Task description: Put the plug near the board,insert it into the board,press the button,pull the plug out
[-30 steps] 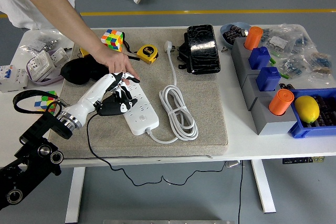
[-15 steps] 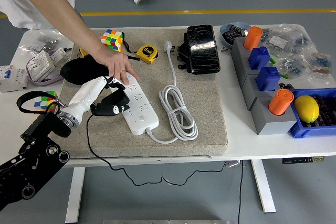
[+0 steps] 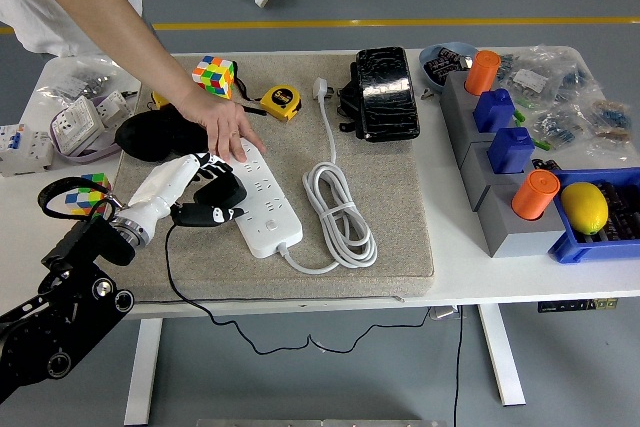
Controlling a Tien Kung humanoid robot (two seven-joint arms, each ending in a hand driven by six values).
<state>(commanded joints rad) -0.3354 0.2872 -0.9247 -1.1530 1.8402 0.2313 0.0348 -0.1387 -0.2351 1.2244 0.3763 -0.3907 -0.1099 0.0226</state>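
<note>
The robot's left hand (image 3: 188, 192) grips a black plug (image 3: 212, 205), held just left of the white power strip (image 3: 262, 198) on the grey mat (image 3: 400, 217). A person's hand (image 3: 226, 125) presses on the strip's far end, near a Rubik's cube (image 3: 214, 76).

White board (image 3: 262, 199), black plug (image 3: 213, 205), multicoloured cube (image 3: 214, 76).

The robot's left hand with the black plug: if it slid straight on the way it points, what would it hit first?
Probably the white power strip, just right of the left hand and its black plug.
</note>
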